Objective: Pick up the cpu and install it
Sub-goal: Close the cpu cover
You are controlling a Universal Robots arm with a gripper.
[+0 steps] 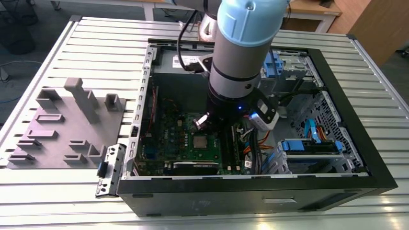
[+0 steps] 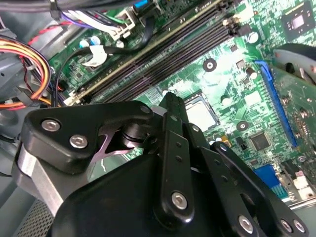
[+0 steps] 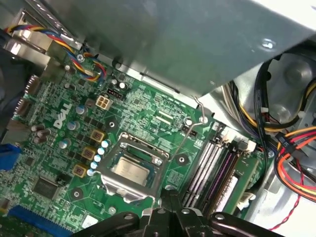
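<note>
Sitting flat inside the socket [image 3: 129,170] on the green motherboard [image 3: 59,148], the cpu [image 3: 131,167] is showing its silver-grey top, with the metal frame lying around its edges. The gripper [image 3: 172,197] is hovering just beside the socket and above it. Its black fingers [image 3: 165,196] are pressing together and gripping nothing.

In the exterior view the cpu [image 1: 200,142] is lying at about seven o'clock from the lower end of the arm [image 1: 240,57], near it and partly in its shadow. A thin wire lever [image 3: 190,132] is running up off one side of the socket. The memory slots [image 3: 212,168] are lying just past that side, at about three o'clock of the chip in the exterior view.

A black card [image 1: 191,167] is lying close at six o'clock. The computer case [image 1: 255,189] is walling the board in on all sides, with its top open to the arm. A blue drive cage [image 1: 310,146] and orange cables [image 3: 296,163] are crowding the three o'clock side. Well apart at nine o'clock, a grey tray [image 1: 64,129] is resting on the slatted table [image 1: 96,43].
</note>
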